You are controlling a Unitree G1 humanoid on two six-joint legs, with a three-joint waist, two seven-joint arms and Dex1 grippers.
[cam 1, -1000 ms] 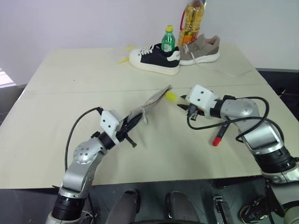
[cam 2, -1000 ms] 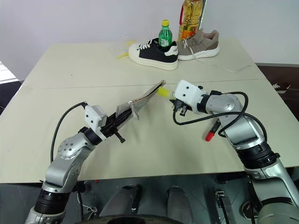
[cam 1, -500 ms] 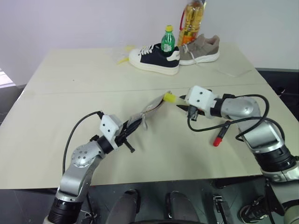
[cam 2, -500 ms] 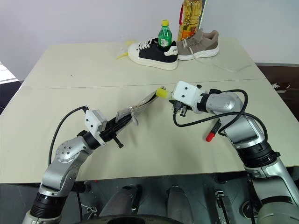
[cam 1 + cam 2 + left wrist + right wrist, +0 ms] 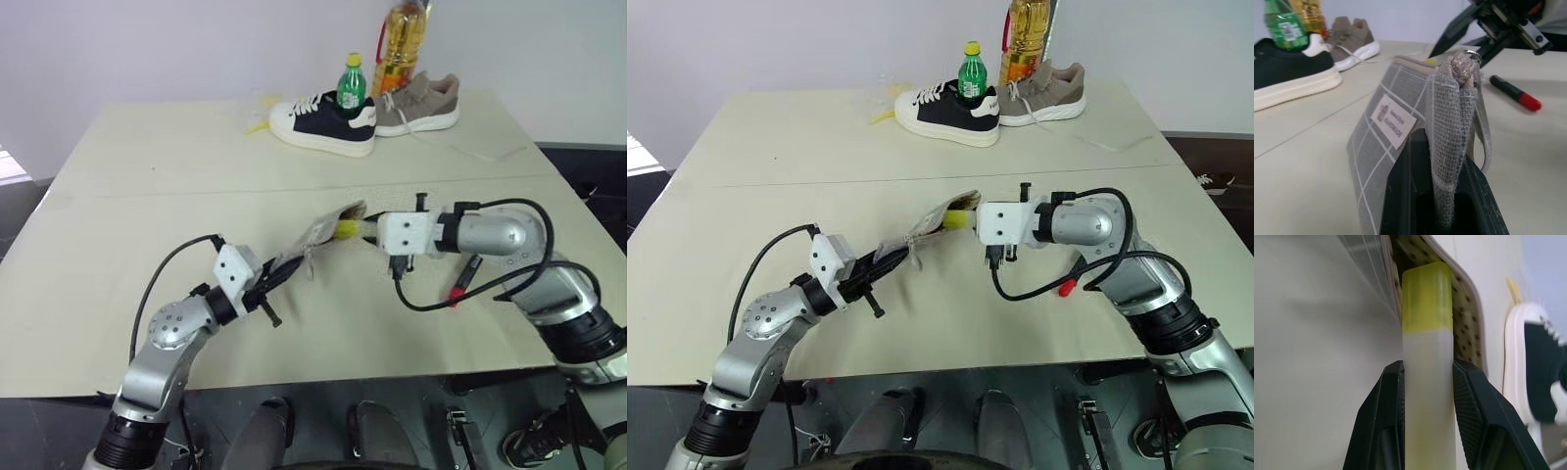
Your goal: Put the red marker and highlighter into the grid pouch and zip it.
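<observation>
Highlighter (image 5: 1427, 382) is clamped between the two black fingers of the right gripper (image 5: 364, 228), its yellow cap at the open mouth of the grid pouch (image 5: 318, 233), with the dotted lining visible just behind the cap. Grid pouch is held off the table (image 5: 147, 176), its lower end pinched by the closed left gripper (image 5: 277, 278), open end raised toward the right gripper. Red marker (image 5: 461, 282) lies on the table beside the right arm, apart from the pouch. Two shoes (image 5: 323, 122) and two bottles (image 5: 403, 44) stand at the far edge.
</observation>
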